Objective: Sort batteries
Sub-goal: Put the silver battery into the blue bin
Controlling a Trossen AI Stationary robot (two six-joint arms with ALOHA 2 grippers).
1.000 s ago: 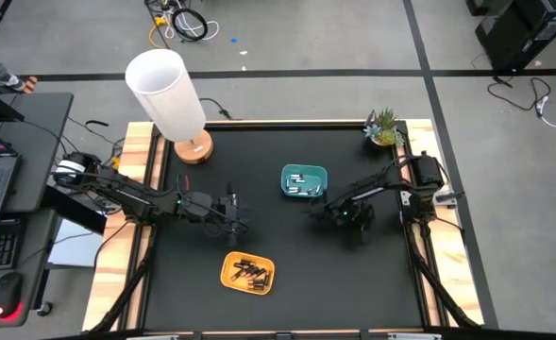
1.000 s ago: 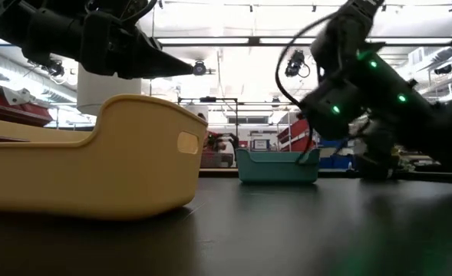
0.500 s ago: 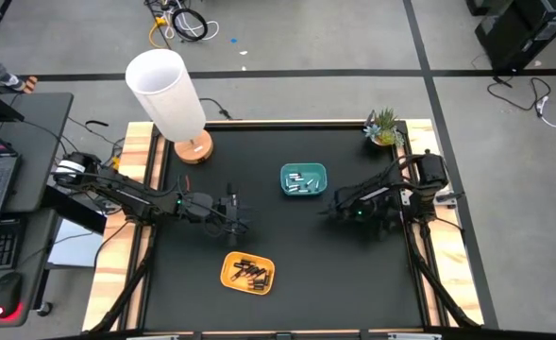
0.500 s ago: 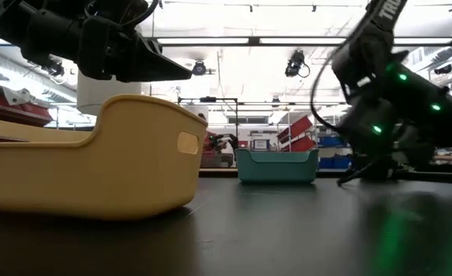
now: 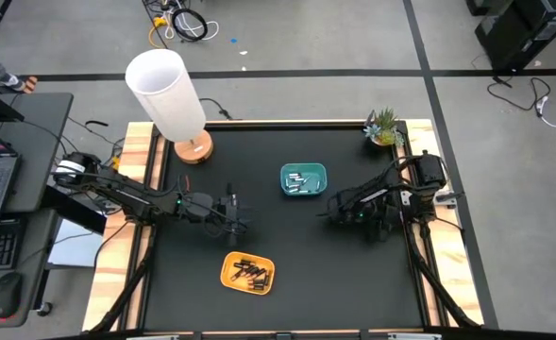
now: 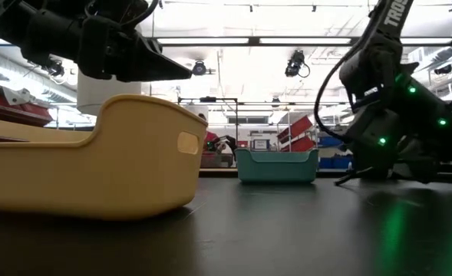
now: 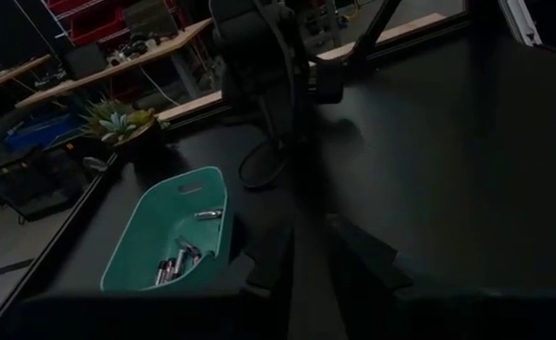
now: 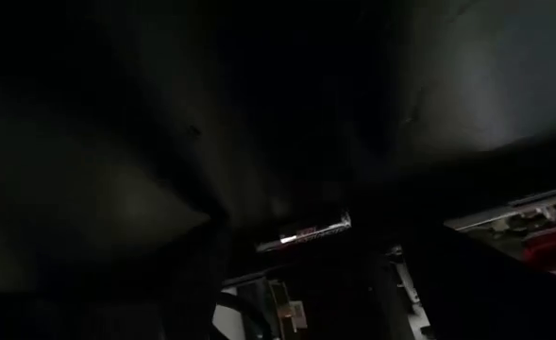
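High view: the left claw (image 5: 237, 213) is hovering unmoved just behind the yellow plastic tray (image 5: 247, 272), fingers together. Silvery and dark cylindrical batteries (image 5: 301, 182) are lying in the teal plastic tray (image 5: 303, 179); the right claw (image 5: 327, 210) has been retreating from it and settling low on the black table (image 5: 296, 255), its fingers unreadable, likely delivery done.

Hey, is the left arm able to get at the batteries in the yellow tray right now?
Probably yes. The left hand sits just behind the yellow tray, with bare table between them. The tray is open-topped, the batteries lie uncovered, and the right hand waits well off near the teal tray.
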